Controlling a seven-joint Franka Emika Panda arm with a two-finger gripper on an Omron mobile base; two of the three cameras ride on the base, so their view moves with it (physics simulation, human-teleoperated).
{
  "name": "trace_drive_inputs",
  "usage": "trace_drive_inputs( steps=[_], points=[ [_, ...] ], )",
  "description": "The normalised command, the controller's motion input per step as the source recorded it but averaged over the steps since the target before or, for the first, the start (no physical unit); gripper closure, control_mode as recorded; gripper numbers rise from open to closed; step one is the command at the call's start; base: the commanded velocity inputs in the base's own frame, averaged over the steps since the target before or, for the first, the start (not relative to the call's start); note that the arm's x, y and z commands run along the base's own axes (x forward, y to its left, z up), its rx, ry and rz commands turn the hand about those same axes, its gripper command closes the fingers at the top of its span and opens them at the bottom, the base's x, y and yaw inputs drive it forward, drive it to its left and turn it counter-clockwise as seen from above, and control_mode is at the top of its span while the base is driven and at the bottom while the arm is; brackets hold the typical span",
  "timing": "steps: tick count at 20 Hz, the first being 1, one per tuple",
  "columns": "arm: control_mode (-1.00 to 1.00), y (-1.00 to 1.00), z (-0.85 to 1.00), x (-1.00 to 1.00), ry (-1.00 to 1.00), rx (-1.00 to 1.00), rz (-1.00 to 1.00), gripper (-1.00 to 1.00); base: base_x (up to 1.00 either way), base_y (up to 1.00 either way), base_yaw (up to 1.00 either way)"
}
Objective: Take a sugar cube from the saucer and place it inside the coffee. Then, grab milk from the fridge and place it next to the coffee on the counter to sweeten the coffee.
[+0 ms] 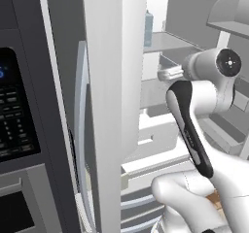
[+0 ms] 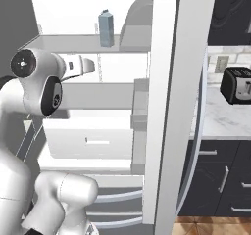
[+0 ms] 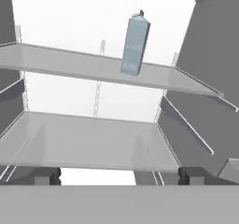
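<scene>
Hand [image 3: 119,175] open, below the shelved milk [image 3: 135,45]

cabinets [image 2: 223,180]: dark, steel handles | floor [image 2: 206,225]: wood | toaster [image 2: 236,84]: black

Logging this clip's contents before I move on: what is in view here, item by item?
milk: one, pale blue-grey carton, upright on the upper fridge shelf.
fridge: one, silver-grey, doors open, grey see-through shelves inside.
fridge drawer: one, white, below the shelves.
toaster: one, black, on the counter.
counter: one, white marble, right of the fridge.
control panel: one, dark, left of the fridge.
gripper: one, open, empty, aimed into the fridge below the milk.
</scene>
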Motion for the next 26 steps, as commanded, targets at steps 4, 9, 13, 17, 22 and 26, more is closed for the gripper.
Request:
trace_drive_inputs(
  steps=[4,9,13,17,22,26],
  points=[
    [-1.00,0.00,0.74,0.19,-0.16,0.00,0.00,-1.00,0.00,0.00,0.00],
    [-1.00,0.00,0.47,0.21,-0.17,0.00,0.00,-1.00,0.00,0.00,0.00],
    [-1.00,-0.03,0.02,0.34,-0.04,0.04,0.00,-1.00,0.00,0.00,0.00],
    [-1.00,0.00,0.00,0.39,0.00,0.03,0.00,-1.00,0.00,0.00,0.00],
    [-1.00,0.00,0.00,0.35,-0.02,0.06,-0.03,-1.00,0.00,0.00,0.00],
    [-1.00,0.00,0.00,0.33,0.00,0.10,-0.10,-1.00,0.00,0.00,0.00]
  ],
)
